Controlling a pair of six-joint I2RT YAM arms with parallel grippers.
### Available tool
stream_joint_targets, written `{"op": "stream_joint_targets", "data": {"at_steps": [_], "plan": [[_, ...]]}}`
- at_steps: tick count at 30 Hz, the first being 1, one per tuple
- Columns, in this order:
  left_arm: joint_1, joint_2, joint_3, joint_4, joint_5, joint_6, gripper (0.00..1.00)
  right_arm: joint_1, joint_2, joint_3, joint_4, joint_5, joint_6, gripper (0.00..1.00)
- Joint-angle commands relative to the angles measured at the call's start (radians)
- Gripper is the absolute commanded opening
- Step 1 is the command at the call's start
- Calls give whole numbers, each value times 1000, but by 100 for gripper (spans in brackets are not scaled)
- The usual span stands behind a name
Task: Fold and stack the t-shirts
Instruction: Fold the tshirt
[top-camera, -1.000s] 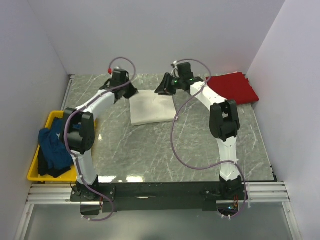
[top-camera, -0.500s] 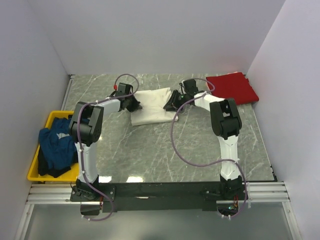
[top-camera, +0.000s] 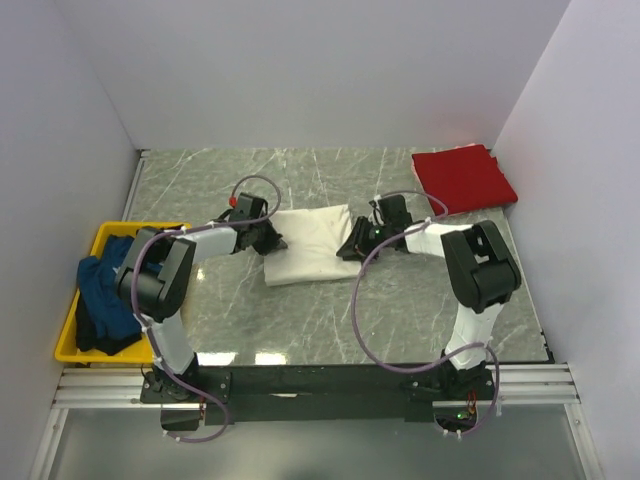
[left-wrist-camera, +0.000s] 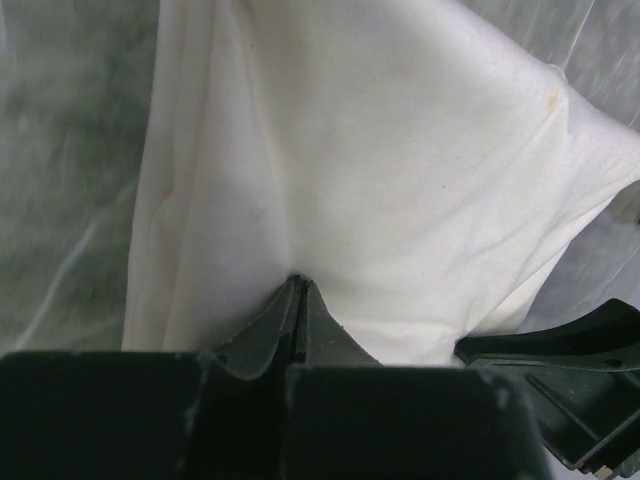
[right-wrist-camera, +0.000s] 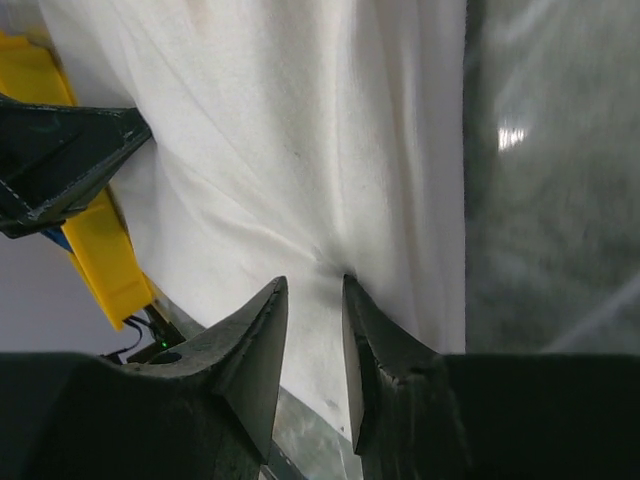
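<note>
Cloth held at the left edge only, mid-table

The cream-white t-shirt (top-camera: 310, 240) lies partly folded on the middle of the table (top-camera: 300, 325), its long axis running left to right between the two arms. The left gripper (left-wrist-camera: 297, 287) is closed tight on the left edge, with creases running out from its tips. The right gripper (right-wrist-camera: 315, 285) is at a narrow setting on the right edge, its tips apart on the cloth. Each gripper faces inward, so the shirt lies directly ahead of both, and neither arm is nearer.

Judgement: the coming move turns on carrying both edges the same way.

- Near side: bare table between shirt and arm bases.
- Far side: bare table up to the back wall.
- Right: the red t-shirt (top-camera: 463, 178) lies folded in the far corner, well apart.
- Left: the yellow tray (top-camera: 100, 233) holds the dark blue t-shirt (top-camera: 105, 300), close to the left arm's elbow.
</note>
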Motion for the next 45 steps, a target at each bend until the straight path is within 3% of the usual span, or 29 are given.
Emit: {"op": "stream_joint_targets", "data": {"at_steps": [1, 9, 13, 24, 34, 39, 45], "plan": [[-7, -73, -42, -62, -26, 45, 1, 5, -97, -71, -21, 45, -29, 37], [-33, -142, 120, -223, -92, 157, 6, -81, -180, 0, -44, 68, -37, 43], [-86, -139, 182, -275, -87, 167, 1, -81, -126, 104, -30, 47, 6, 41], [-258, -75, 83, -134, -1, 67, 1, -15, 129, 368, -16, 4, 90, 36], [-281, -64, -6, -110, -15, 65, 1, -100, 342, 497, -41, -25, 86, 35], [-284, -73, -44, -101, -11, 65, 1, -121, 321, 517, -70, -61, 60, 36], [-284, -85, 33, -151, -20, 98, 1, -149, 225, 480, -110, -49, -8, 43]]}}
